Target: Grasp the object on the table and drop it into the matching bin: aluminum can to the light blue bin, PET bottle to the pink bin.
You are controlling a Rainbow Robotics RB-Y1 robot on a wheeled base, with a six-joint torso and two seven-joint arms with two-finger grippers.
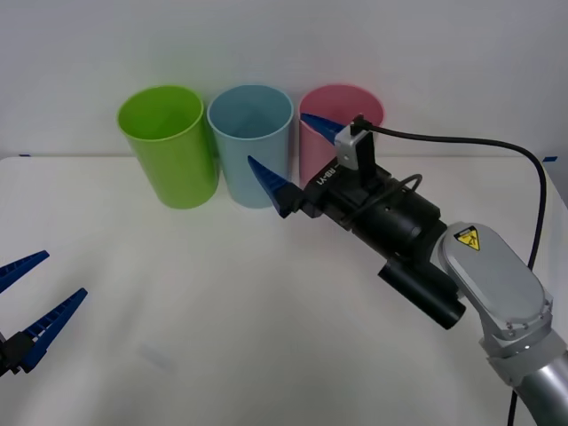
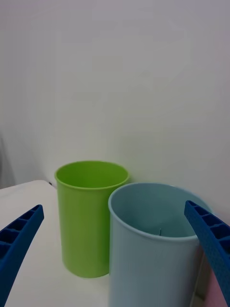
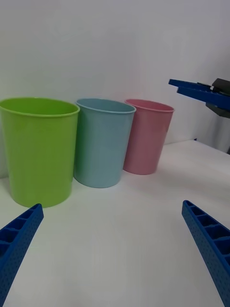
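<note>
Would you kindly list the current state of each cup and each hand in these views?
Lime green cup: upright on the table, mouth open.
Light blue bin: upright between the other two cups, mouth open.
Pink bin: upright, partly behind the right hand.
Right hand: open, holding nothing, raised near the light blue bin's rim.
Left hand: open, holding nothing, raised over the table's near left.

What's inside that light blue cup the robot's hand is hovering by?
The right wrist view looks into the light blue cup past its near rim: smooth inner wall and a small dark mark low down. Its bottom is hidden by the near wall, so contents can't be confirmed. The open right hand is empty.
</note>
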